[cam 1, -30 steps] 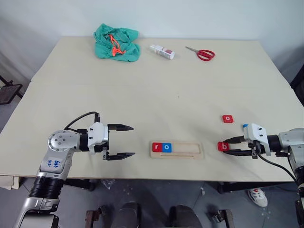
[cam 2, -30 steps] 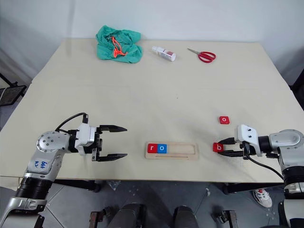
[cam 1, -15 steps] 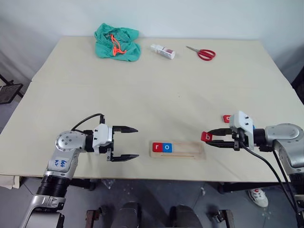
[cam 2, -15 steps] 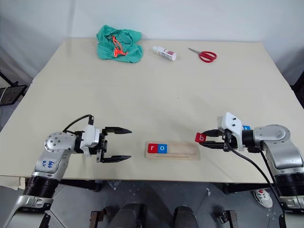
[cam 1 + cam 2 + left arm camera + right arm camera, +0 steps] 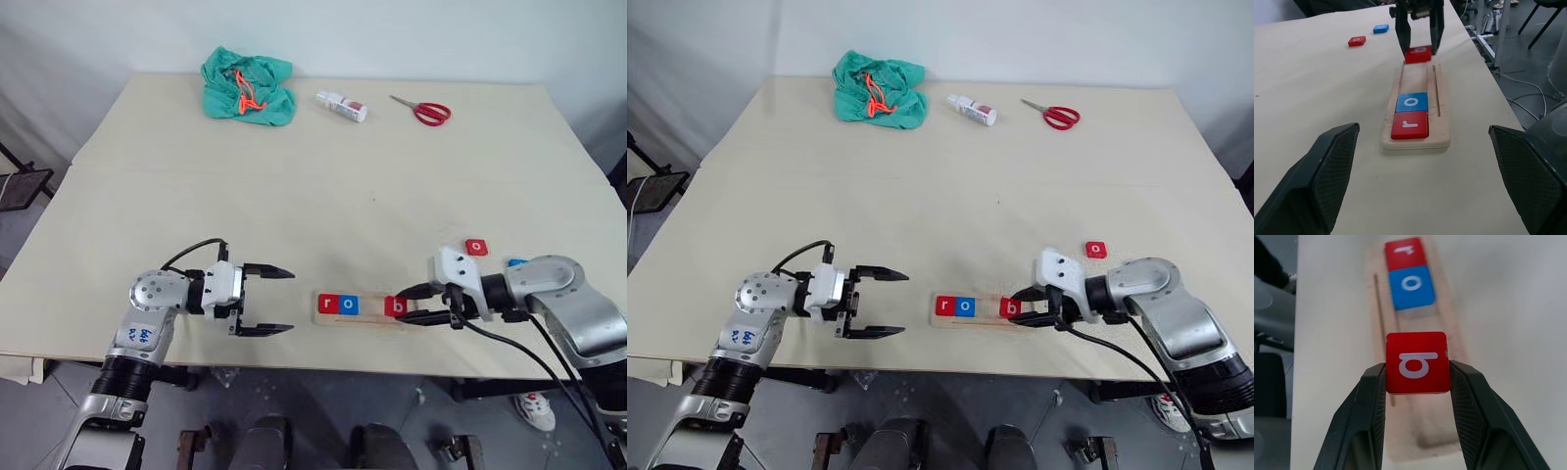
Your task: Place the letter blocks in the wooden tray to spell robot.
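Here the red b block [image 5: 394,306] is clamped by the right gripper [image 5: 409,305] over the wooden tray [image 5: 364,306].
In the left wrist view, the left gripper's fingers [image 5: 1327,169] are spread wide, the tray between them; in the right wrist view, b [image 5: 1418,362] is pinched between both pads, above the tray's empty part, nearer than the blue o [image 5: 1411,286].

Item count, tabletop
Five letter blocks [image 5: 348,305]: three red, two blue. One wooden tray [image 5: 1442,125], scissors [image 5: 424,110], bottle [image 5: 342,105], green cloth [image 5: 248,86].

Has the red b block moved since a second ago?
Yes. The red b block, held by the right gripper, moved leftward over the wooden tray.
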You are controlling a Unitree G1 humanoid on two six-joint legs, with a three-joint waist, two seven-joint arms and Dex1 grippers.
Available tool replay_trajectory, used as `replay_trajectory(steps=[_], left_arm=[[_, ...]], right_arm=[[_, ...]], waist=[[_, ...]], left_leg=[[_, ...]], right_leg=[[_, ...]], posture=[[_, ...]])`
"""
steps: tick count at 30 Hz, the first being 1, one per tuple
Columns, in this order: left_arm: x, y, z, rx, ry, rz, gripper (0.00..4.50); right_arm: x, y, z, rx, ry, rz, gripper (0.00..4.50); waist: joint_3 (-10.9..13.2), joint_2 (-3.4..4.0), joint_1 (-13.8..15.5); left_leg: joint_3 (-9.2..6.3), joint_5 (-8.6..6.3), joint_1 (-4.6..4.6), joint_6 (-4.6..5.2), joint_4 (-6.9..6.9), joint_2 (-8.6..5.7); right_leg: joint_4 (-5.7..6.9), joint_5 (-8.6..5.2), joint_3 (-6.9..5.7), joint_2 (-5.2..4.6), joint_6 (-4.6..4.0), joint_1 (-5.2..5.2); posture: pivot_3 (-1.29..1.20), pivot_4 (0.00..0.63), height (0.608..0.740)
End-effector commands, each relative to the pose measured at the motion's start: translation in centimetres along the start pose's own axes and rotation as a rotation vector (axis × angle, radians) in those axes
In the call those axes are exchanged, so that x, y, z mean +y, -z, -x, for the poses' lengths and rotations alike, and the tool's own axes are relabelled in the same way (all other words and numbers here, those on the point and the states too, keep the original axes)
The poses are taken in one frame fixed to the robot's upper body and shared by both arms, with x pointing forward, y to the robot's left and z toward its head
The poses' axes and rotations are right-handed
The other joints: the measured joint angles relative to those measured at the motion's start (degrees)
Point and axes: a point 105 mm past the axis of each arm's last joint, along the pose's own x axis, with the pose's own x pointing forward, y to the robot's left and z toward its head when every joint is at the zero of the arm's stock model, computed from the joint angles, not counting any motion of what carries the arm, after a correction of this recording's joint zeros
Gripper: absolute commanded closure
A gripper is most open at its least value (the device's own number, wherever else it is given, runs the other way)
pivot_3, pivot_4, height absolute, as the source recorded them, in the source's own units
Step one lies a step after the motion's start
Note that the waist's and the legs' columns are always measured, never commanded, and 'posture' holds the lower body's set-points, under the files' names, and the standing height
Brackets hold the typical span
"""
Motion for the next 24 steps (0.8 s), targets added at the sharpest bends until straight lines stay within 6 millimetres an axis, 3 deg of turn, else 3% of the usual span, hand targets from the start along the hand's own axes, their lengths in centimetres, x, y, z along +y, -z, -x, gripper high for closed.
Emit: replay_trajectory(steps=[1, 10, 24], left_arm=[[0.3, -0.7, 0.7, -0.008, -0.031, -0.039, 0.00], [0.1, -0.7, 1.0, 0.001, -0.059, -0.041, 0.00], [0.1, -0.7, 1.0, 0.004, -0.086, -0.038, 0.00]], right_arm=[[-0.5, -1.0, -0.3, -0.016, 0.005, 0.059, 3.02], [-1.9, -1.3, -1.9, 0.001, 0.011, 0.094, 3.02], [-1.2, -1.7, -2.8, -0.008, -0.021, 0.094, 3.02]], waist=[[0.00, 0.00, -0.10], [0.00, 0.00, -0.20], [0.00, 0.00, -0.18]], left_leg=[[-0.01, 0.00, 0.01, 0.00, 0.00, 0.01], [-0.02, 0.00, 0.00, 0.00, 0.00, 0.01], [-0.03, 0.00, 0.00, 0.00, -0.01, 0.00]], right_leg=[[0.00, 0.00, -0.01, 0.01, 0.00, 0.00], [0.02, 0.00, -0.01, 0.01, 0.00, -0.02], [0.01, 0.00, -0.01, 0.01, 0.00, -0.01]], posture=[[0.00, 0.150, 0.740], [0.00, 0.150, 0.740], [0.00, 0.150, 0.740]])
